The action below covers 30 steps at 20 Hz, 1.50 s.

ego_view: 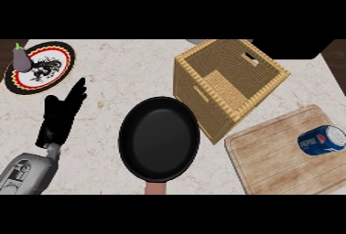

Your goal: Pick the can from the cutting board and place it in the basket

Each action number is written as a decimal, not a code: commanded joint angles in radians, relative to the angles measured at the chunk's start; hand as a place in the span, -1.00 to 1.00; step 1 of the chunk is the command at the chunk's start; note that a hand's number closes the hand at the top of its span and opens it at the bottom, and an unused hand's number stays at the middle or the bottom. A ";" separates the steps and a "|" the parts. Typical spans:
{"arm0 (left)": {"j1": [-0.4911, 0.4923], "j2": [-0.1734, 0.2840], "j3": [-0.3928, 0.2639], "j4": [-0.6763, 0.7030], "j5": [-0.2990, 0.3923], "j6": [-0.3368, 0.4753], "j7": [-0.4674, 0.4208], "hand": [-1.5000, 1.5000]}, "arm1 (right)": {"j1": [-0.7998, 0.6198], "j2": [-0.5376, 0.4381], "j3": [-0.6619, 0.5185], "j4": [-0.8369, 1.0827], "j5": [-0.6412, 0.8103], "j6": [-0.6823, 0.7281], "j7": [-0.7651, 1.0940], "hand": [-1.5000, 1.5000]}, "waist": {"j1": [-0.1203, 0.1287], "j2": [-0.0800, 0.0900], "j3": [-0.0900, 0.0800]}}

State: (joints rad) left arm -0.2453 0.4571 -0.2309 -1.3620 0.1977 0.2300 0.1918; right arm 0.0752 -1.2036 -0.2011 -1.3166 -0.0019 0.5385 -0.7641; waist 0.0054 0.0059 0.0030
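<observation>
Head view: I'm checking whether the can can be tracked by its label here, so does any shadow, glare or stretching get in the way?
In the head view the can stands upright on the cutting board, evenly lit, label readable, no glare; the basket looks skewed by the steep angle, and the frying pan looks taller than wide.

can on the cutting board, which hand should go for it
Probably the right, though it is out of view: the can stands at the far right on the cutting board, while the left hand rests open far left.
</observation>
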 commanded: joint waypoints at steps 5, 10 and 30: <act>-0.010 -0.039 -0.001 0.009 -0.030 0.013 -0.003 0.00 | -0.045 -0.005 0.049 0.169 -0.006 0.092 -0.241 -1.00 | 0.008 -0.001 -0.001; -0.001 -0.038 0.022 0.062 -0.034 -0.024 -0.045 0.00 | -0.095 0.051 0.119 0.219 0.040 0.004 -0.244 -1.00 | 0.007 0.000 -0.002; 0.029 -0.092 0.062 0.045 -0.099 -0.053 -0.042 0.00 | -0.284 0.223 0.287 0.319 0.160 -0.097 -0.193 -1.00 | -0.002 -0.006 -0.003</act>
State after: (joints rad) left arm -0.2392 0.3869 -0.1766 -1.3155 0.1189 0.1765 0.1678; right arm -0.1819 -0.9823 0.0977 -1.0065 0.1482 0.3424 -0.8867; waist 0.0100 0.0022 0.0009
